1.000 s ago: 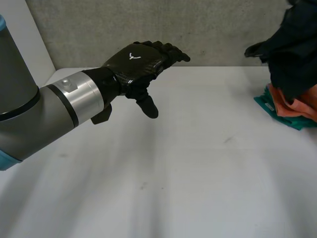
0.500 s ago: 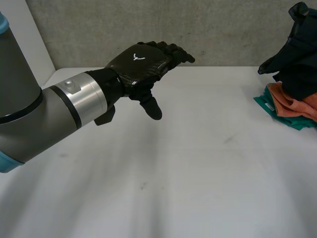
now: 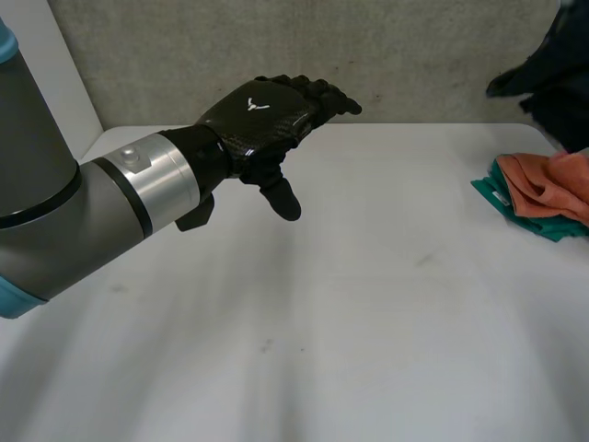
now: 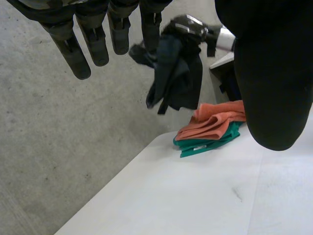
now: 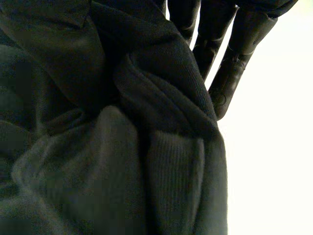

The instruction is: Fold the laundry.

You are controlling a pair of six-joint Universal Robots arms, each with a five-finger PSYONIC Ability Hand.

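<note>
While the right hand (image 4: 188, 25) has its fingers clamped round a bunch of the dark cloth (image 4: 173, 78), the cloth dangles in the air. It hangs just above the orange cloth (image 3: 543, 189) and the teal cloth (image 3: 515, 219), which lie stacked at the robot's right side of the table (image 3: 368, 322). The left hand (image 3: 253, 115) hovers over the table's other half, well apart from all the laundry. Its fingers are relaxed and away from the thumb, holding nothing.

To my eye the step is getting that cloth out onto bare table. It would go best lifted clear of the stack so it drags nothing along, then carried to the middle. The left hand could then take a free edge, so the two hands can draw the cloth flat before any fold.

As it hangs, the cloth is a crumpled bundle. Its long axis runs roughly up and down from the grip, with the loose ends pointing down toward the stack. I can't make out a hem or a corner.
</note>
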